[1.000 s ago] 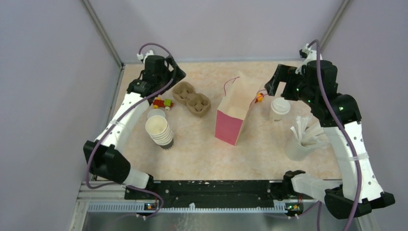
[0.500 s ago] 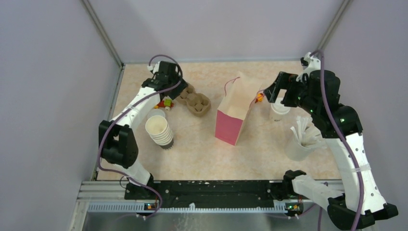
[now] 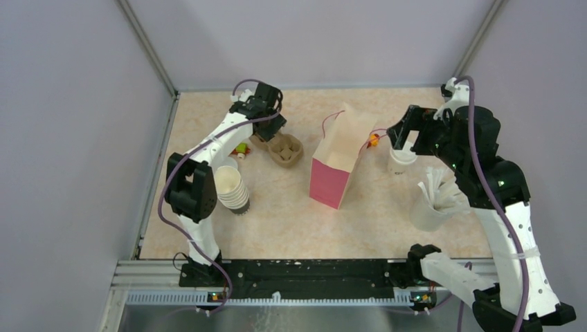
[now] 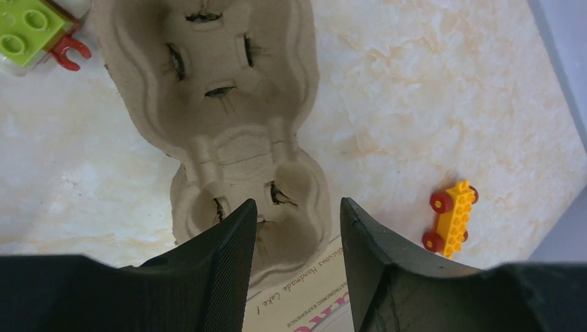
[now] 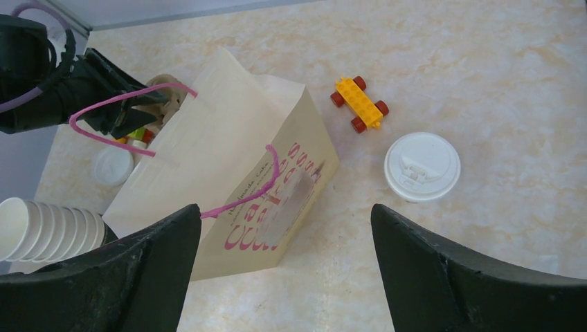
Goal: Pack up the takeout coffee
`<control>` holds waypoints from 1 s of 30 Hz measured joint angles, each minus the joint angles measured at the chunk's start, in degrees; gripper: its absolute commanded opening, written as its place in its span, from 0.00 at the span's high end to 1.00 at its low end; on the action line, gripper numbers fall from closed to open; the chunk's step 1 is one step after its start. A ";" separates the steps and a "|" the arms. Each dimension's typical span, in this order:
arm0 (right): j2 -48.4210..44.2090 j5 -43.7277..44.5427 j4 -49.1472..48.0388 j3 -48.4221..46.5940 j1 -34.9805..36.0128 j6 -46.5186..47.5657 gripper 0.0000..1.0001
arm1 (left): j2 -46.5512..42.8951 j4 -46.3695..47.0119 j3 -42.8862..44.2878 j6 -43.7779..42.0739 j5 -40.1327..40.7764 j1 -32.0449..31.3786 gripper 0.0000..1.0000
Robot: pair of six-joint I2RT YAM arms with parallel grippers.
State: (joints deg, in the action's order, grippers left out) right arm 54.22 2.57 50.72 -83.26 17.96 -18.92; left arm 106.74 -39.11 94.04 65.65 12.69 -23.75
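Observation:
The takeout coffee (image 5: 422, 166), a small white paper cup with a round white lid, stands on the table right of the cream and pink paper bag (image 5: 228, 180). In the top view the cup (image 3: 401, 162) is partly under my right gripper (image 3: 407, 131), which hovers above it, open wide and empty, as the right wrist view (image 5: 285, 211) shows. The bag (image 3: 337, 158) stands open at mid-table. My left gripper (image 4: 294, 228) is open and empty, hovering over the brown pulp cup carrier (image 4: 221, 117). It is at the back left in the top view (image 3: 270, 121), above the carrier (image 3: 285, 149).
A yellow toy car (image 5: 358, 104) lies between the bag and the cup. A stack of nested lidless cups (image 3: 231, 188) and small toy bricks (image 3: 241, 147) are at the left. A larger white cup full of white sticks (image 3: 432, 205) stands at the right.
My left arm has swung right, from over the toy bricks to over the cup carrier. My right gripper has barely moved, staying above the lidded cup.

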 measured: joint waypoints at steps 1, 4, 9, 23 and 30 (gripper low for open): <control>-0.37 0.28 0.00 0.00 0.00 0.26 0.10 | 0.55 -0.90 0.17 0.39 0.26 -0.07 0.47; -1.22 0.83 -0.02 -0.02 0.00 0.85 0.10 | 2.01 -2.91 1.40 0.79 0.85 0.00 0.47; -1.29 1.11 0.09 -0.07 -0.02 1.62 0.11 | 4.72 -5.46 4.22 1.14 2.56 0.04 0.47; -1.33 1.95 0.13 -0.46 0.00 2.82 0.12 | 10.16 -12.70 12.22 1.97 4.46 -0.02 0.46; -1.33 2.34 0.13 -0.46 0.00 2.86 0.12 | 11.54 -14.60 13.53 2.56 4.57 -0.02 0.48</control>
State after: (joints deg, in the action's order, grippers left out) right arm 52.88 4.91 50.85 -83.72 17.96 -16.05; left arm 118.28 -53.71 107.57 68.20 17.26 -23.77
